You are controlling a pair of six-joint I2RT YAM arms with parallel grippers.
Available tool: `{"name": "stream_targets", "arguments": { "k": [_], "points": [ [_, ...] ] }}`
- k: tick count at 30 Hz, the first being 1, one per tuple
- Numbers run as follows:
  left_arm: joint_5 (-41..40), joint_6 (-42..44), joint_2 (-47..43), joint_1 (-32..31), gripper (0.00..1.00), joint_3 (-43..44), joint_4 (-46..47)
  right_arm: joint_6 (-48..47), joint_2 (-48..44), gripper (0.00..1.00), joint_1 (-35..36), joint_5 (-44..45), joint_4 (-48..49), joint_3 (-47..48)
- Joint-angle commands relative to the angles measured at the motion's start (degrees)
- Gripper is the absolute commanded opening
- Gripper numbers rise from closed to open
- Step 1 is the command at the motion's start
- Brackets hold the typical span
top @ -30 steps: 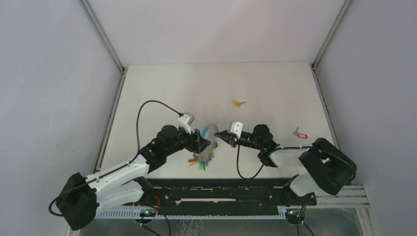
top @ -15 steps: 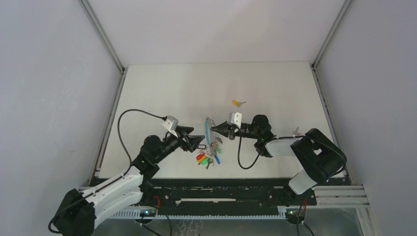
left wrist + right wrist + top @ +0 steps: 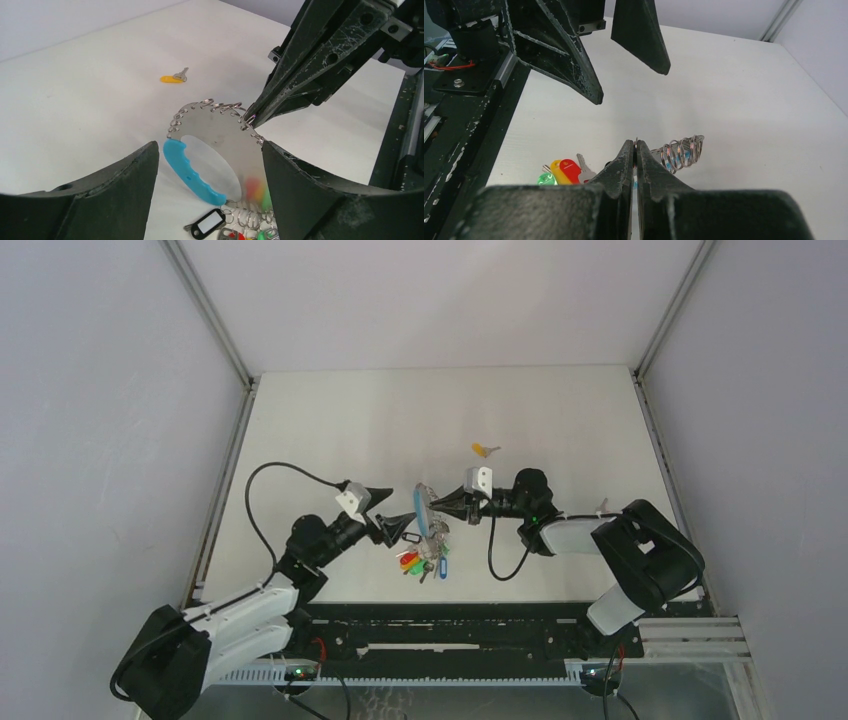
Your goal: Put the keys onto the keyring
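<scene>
keyring [image 3: 220,127] | right claw [image 3: 248,119] clamped on its rim, seen from left wrist | left claw [image 3: 208,146] wide, empty

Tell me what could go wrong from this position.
1. The right gripper pinches the keyring only at its thin rim, among the small split rings; it might slip or swivel out.
2. The left gripper is open with its fingertips still short of the keyring; closing could knock it rather than seat on the cyan grip.
3. The yellow-tagged key lies well apart; fetching it would leave only that thin hold.
</scene>
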Motion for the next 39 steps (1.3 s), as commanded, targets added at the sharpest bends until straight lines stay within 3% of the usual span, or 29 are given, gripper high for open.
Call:
{"name": "stream_targets", "arguments": {
  "k": [1, 3, 7, 16, 20, 29, 39],
  "points": [
    [2.1, 5.2, 2.1, 0.4, 0.81, -5.0, 16.9, 1.0, -2.3, 0.0, -0.4, -2.5, 0.6, 2.4],
    [3.7, 6.5, 2.3, 0.6, 0.82, -4.9, 17.3, 0.8, -3.0, 0.0, -0.4, -2.8, -0.6, 2.6],
    [13.6, 11.1, 3.7, 0.6, 0.76, -0.5, 9.6, 0.1, -4.7, 0.0, -0.4, -3.1, -2.6, 2.6],
    [21.4, 12.3, 9.2, 0.7, 0.69, 3.5, 11.2, -1.5, -7.6, 0.0, -0.4, -6.0, -7.2, 3.2],
    [23.4, 12.0, 10.2, 0.8, 0.64, 4.5, 12.3, -1.7, -8.1, 0.0, -0.4, -7.6, -8.5, 3.8],
    [26.9, 10.8, 13.8, 1.7, 0.42, 6.0, 15.2, -3.1, -8.8, 0.0, 0.1, -9.6, -11.9, 5.1],
    [28.8, 10.2, 16.5, 1.7, 0.35, 7.9, 15.2, -4.6, -9.3, 0.0, 1.0, -10.1, -14.7, 6.0]
  ]
}}
